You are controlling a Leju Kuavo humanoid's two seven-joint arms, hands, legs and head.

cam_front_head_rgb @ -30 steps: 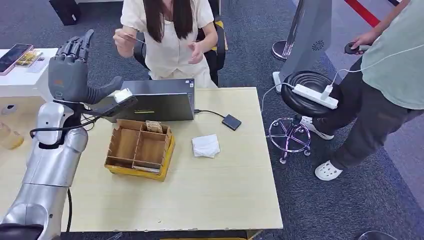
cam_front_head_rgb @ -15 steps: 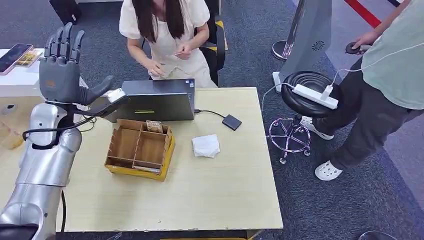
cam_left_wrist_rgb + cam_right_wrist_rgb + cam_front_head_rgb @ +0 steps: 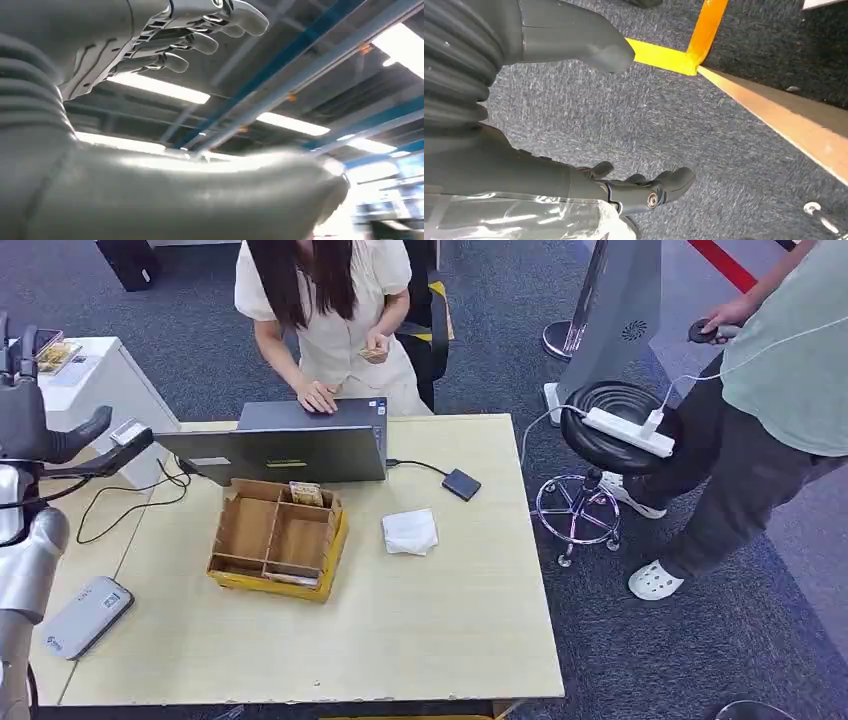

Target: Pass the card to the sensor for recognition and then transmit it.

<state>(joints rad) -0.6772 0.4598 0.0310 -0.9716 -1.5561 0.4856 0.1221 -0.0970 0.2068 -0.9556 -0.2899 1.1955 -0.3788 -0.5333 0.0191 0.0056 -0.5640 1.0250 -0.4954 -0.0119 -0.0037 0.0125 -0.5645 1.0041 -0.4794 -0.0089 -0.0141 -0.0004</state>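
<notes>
1. I see the card (image 3: 375, 346), a small pale flat piece, at about 12 o'clock from the table (image 3: 440, 630), pinched in the raised hand of the seated person (image 3: 330, 300). It is too small for me to read any print.
2. The sensor (image 3: 462, 484), a flat black square, lies on the pale wood-grain table at 1 o'clock from the table's middle, with a thin black cable running to the laptop (image 3: 300, 448).
3. My left hand (image 3: 30, 420) is raised at the table's 9 o'clock edge. In the left wrist view its smooth grey fingers (image 3: 200, 42) are spread and empty, so it is released.
4. My right hand (image 3: 634, 192) hangs over dark speckled carpet beside a strip of yellow floor tape (image 3: 669, 55). Its thumb and fingers are apart and grasp nothing.
5. A brown divided box (image 3: 278, 538) with a yellow base sits near the middle, with a small stack of cards (image 3: 307, 494) upright in its far compartment.
6. A folded white cloth (image 3: 410, 532) lies at 3 o'clock from the box.
7. A rounded grey device (image 3: 85, 616) lies at the table's 8 o'clock corner. I cannot read its label.
8. The laptop lid carries a pale label strip, which is illegible.
</notes>
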